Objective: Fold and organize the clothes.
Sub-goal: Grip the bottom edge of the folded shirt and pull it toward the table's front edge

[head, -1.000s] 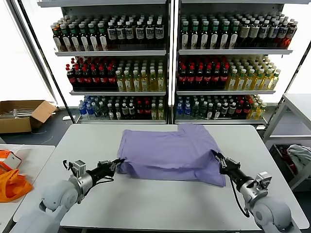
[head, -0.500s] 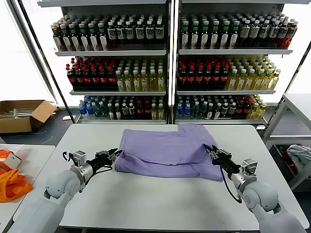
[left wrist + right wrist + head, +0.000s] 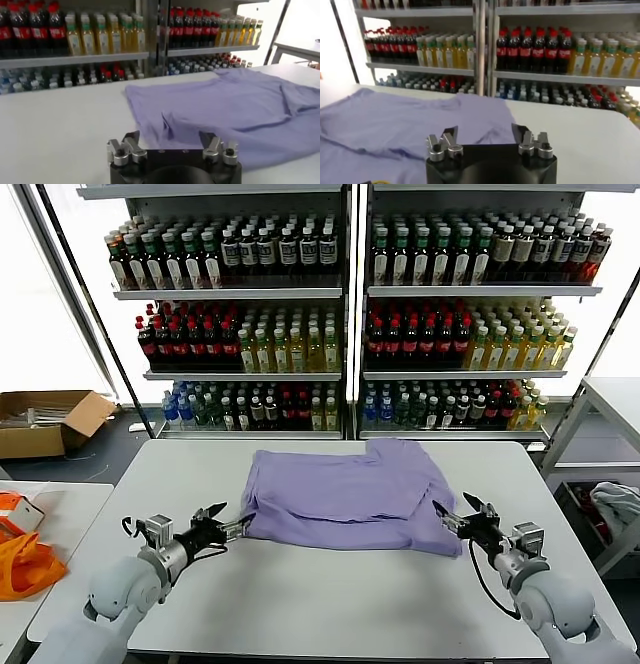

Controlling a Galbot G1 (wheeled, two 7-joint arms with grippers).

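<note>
Rounded grey arms, black cables — each black end effector silver-screwed.

Head view high, facing table and shelves, wrist views low, close, sharing T-shirt

The left gripper is seen with its fingers spread, nothing held between them. A lavender T-shirt is laid rumpled on the white table, beyond which bottle-stocked shelves are seen.
</note>
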